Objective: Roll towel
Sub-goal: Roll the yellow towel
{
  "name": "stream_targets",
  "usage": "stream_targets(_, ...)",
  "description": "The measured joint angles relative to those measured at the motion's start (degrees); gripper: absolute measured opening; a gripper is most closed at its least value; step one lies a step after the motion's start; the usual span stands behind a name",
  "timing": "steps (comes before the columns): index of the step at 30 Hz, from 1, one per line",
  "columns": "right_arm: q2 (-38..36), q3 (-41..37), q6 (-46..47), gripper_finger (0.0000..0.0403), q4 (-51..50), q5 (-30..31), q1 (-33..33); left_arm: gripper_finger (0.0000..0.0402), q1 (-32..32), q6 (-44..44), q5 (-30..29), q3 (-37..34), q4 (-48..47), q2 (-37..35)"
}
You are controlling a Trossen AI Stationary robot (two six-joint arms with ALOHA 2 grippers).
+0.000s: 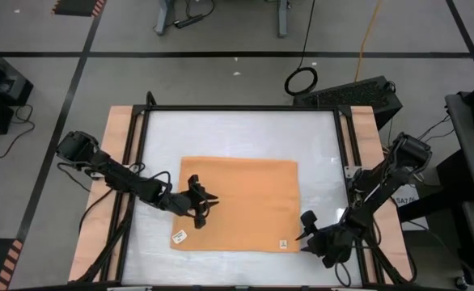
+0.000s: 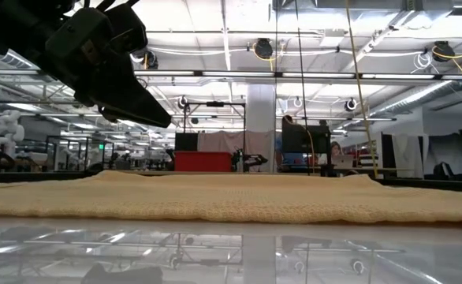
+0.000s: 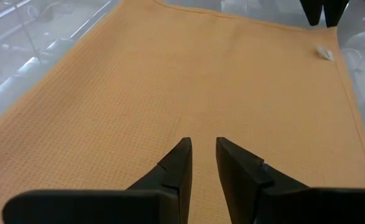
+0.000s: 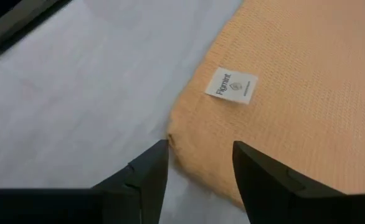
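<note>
The orange-tan towel (image 1: 237, 204) lies spread flat on the white tabletop. One small white tag (image 1: 179, 236) sits at its near left corner and another (image 4: 232, 85) by its near right corner. My left gripper (image 1: 206, 202) hovers over the towel's left part. Its fingers (image 3: 184, 155) stand a narrow gap apart with nothing between them, and the low view shows it (image 2: 105, 63) above the cloth. My right gripper (image 4: 198, 158) is open at the near right corner (image 4: 173, 140), one finger on each side of the towel's near edge. My right gripper comes slanting down from the table's near right side. One fingertip (image 4: 157, 155) stands right beside the towel's near right corner. I cannot tell whether it touches the cloth, which lies flat on the table.
A black frame (image 1: 241, 108) and wooden side strips (image 1: 120, 162) border the table. Bare white tabletop (image 1: 237, 133) shows beyond the towel's far edge and on both sides of it. The right arm's fingers (image 3: 322, 9) show across the towel in the left wrist view.
</note>
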Motion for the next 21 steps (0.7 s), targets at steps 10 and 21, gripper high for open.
stream_targets(10,1.0,0.0,-0.7,0.0159,0.6,-5.3,-1.1,0.0079,0.0,0.3,0.0,0.0,-0.2,0.0)
stream_targets(21,3.1,0.1,0.2,0.0127,2.2,-5.5,-2.2,0.0079,0.1,1.0,-0.4,0.0,0.2,0.0)
